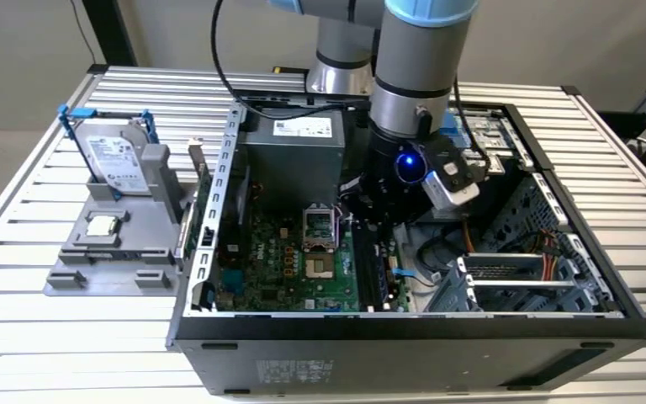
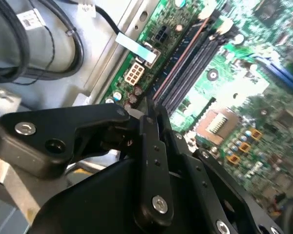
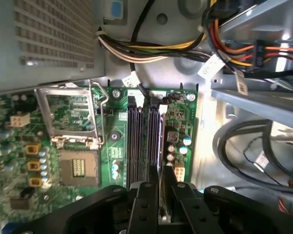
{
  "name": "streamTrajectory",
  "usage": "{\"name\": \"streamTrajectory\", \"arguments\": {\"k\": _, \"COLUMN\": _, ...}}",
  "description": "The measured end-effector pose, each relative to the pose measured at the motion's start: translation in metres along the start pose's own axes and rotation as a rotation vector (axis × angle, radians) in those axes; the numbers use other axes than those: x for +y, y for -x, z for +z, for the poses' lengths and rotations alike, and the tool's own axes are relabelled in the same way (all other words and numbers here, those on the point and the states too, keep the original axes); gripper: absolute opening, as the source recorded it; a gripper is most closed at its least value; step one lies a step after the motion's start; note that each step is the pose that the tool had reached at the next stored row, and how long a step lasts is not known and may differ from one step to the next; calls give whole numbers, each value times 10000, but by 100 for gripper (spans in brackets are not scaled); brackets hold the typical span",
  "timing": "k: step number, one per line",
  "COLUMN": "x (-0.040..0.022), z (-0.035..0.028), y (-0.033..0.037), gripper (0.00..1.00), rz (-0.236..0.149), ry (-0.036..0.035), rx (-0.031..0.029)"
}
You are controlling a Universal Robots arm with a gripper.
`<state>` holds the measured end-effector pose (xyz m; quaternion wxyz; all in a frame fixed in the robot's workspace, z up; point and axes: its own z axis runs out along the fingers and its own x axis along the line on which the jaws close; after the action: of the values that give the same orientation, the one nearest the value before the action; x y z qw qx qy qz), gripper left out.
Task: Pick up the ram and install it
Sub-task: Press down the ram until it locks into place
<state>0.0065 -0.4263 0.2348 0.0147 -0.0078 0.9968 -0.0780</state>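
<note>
Green motherboard (image 3: 112,141) fills the floor of the open computer case (image 1: 413,324), and we see our tool (image 3: 159,183) lowered into that case, right over the black memory slots (image 3: 136,131). In both wrist views the two black fingers (image 2: 151,141) stand close together, pinched on a thin board held edge-on between them; we take this to be the ram (image 3: 160,176), though little of it shows past the fingers. Its lower edge sits just above, or touching, the slot nearest the tool; we cannot tell which. Beside the tool lies the open processor socket (image 3: 78,168) with its metal frame raised. Beyond the tool runs a bundle of yellow, orange and black cables (image 3: 161,48). Well away from the tool, outside the case, a silver hard drive (image 1: 113,160) stands in a grey holder (image 1: 110,252) on the slatted desk (image 1: 31,337).
</note>
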Motion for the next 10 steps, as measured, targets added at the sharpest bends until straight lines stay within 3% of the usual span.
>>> {"name": "streamTrajectory", "arguments": {"k": 2, "x": -15, "z": -92, "y": 3, "gripper": 100, "rz": 1, "ry": 0, "rx": 0}}
{"name": "streamTrajectory", "arguments": {"k": 5, "x": -16, "z": -104, "y": 3, "gripper": 100, "rz": -1, "ry": -11, "rx": -1}}
{"name": "streamTrajectory", "arguments": {"k": 6, "x": -16, "z": -105, "y": 7, "gripper": 0, "rz": -1, "ry": -13, "rx": -1}}
{"name": "streamTrajectory", "arguments": {"k": 10, "x": -17, "z": -105, "y": 8, "gripper": 0, "rz": 1, "ry": -13, "rx": 0}}
